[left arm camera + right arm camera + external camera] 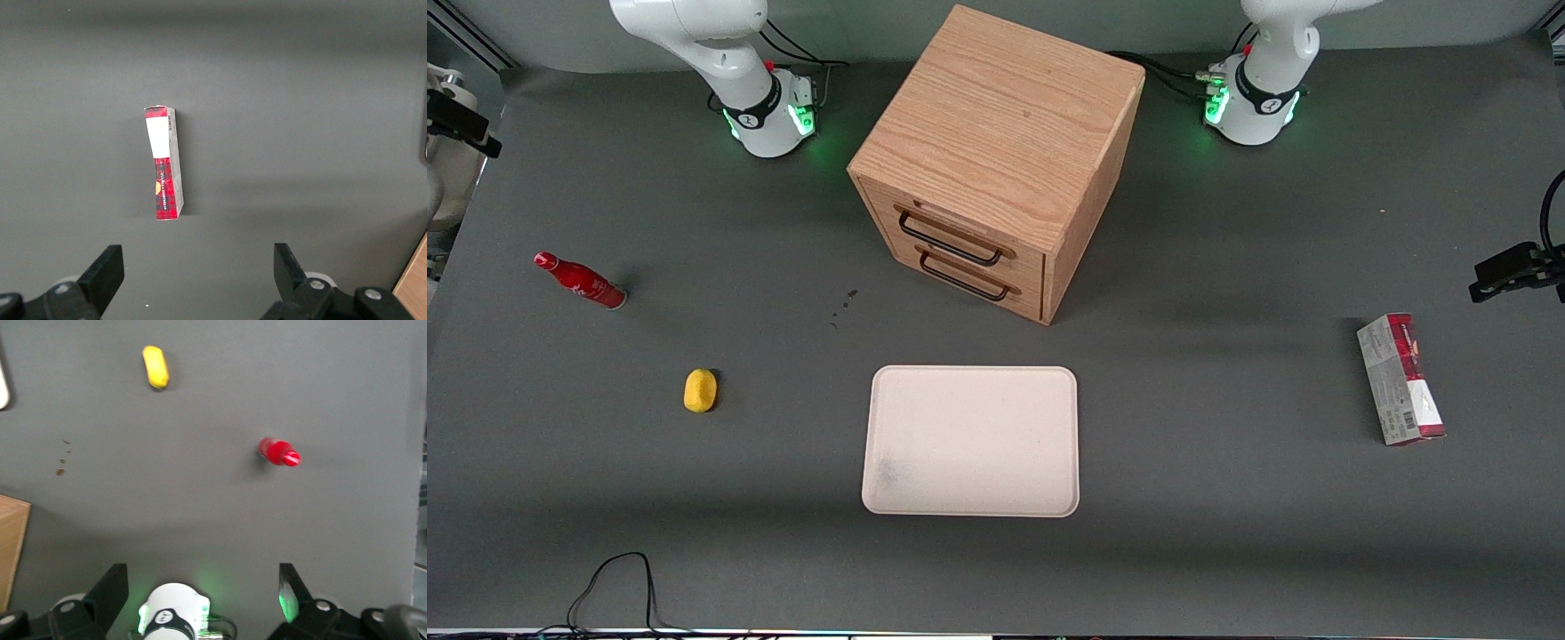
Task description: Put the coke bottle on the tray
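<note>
Coke bottle (580,281) out on the grey table, toward the working arm's end. Looks to be standing up, red cap on top. Well apart from the tray (974,369), so not yet moved. Nothing touching it.

Small yellow lump (700,390) nearby, nearer to the front camera, partly in the way between bottle and tray. Best to lift the bottle high over it.

Tray flat in front of the wooden drawer box (996,160), bare, with lots of room for a landing.

Gripper (203,577) up high above the table, fingers spread wide, holding nothing. Ready to go down around the slim bottle.
</note>
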`<action>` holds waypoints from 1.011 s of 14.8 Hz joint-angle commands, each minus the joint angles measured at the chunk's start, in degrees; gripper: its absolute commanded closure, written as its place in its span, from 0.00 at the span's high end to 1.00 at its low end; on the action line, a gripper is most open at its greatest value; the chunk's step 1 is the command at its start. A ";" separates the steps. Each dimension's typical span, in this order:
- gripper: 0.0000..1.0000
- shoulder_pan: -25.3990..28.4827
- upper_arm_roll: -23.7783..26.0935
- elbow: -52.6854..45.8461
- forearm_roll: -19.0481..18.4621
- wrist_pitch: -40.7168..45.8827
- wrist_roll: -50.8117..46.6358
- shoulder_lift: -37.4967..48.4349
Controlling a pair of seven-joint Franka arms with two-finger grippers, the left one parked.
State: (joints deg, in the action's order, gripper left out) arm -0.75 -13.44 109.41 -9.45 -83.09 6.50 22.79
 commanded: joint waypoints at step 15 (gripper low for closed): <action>1.00 0.49 -20.03 7.29 -3.73 -19.54 26.46 -8.37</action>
State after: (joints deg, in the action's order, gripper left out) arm -0.69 -31.78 113.54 -12.99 -97.69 31.19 16.62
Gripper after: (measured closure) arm 0.000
